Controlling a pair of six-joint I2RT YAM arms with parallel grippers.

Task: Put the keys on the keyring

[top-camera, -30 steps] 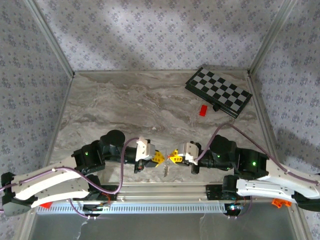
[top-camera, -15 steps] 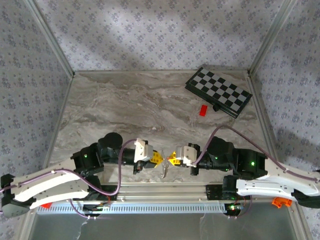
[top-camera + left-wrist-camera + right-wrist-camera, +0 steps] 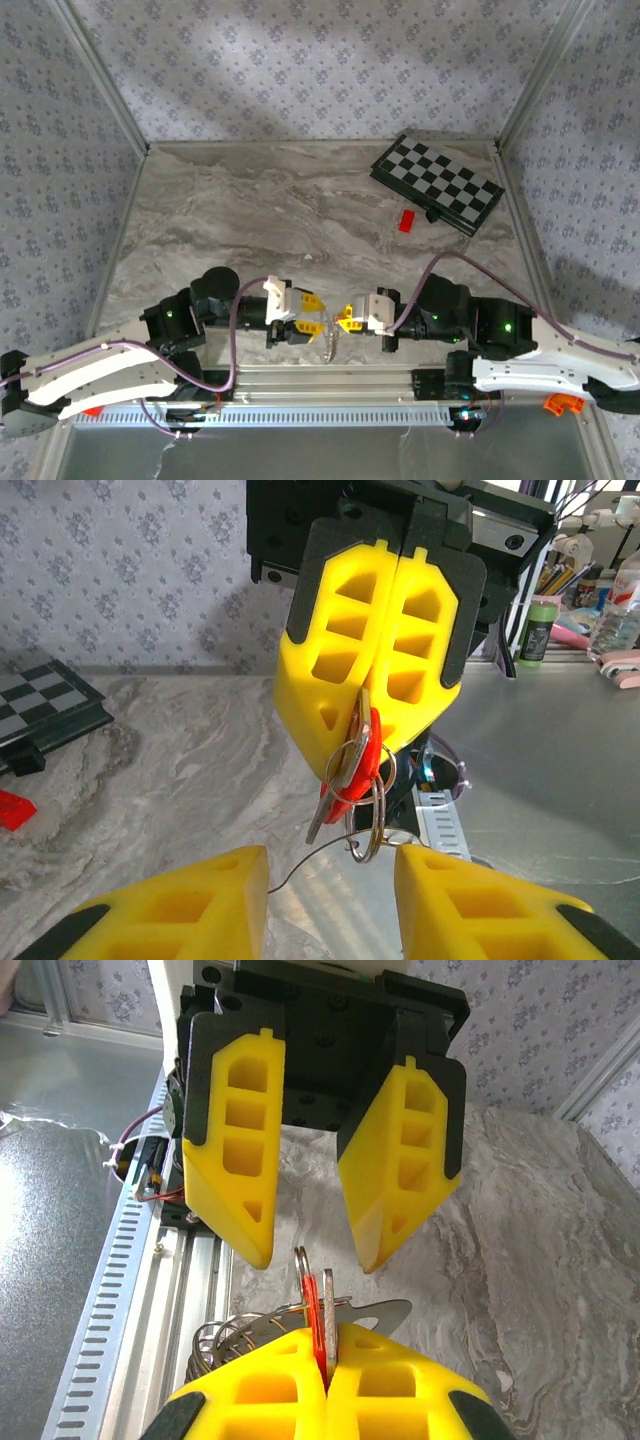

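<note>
Right gripper (image 3: 352, 730): yellow fingers pressed together, clamped on keys (image 3: 342, 768), keyring (image 3: 365, 820) dangling beneath, over near edge of table (image 3: 250, 210). Left gripper (image 3: 315, 1245): fingers apart, empty, facing it just to the left. Chessboard (image 3: 437, 184), red piece (image 3: 407, 221): far right

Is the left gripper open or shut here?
Open: the left gripper holds its yellow fingers apart; the right gripper is shut on the silver keys.

Both arms lie folded low along the near edge, forearms reaching inward so the wrists face each other, the left gripper (image 3: 314, 313) with its yellow fingers partly open, the right gripper (image 3: 343, 318) just beside it pinched tight on the keys (image 3: 345, 767).
</note>
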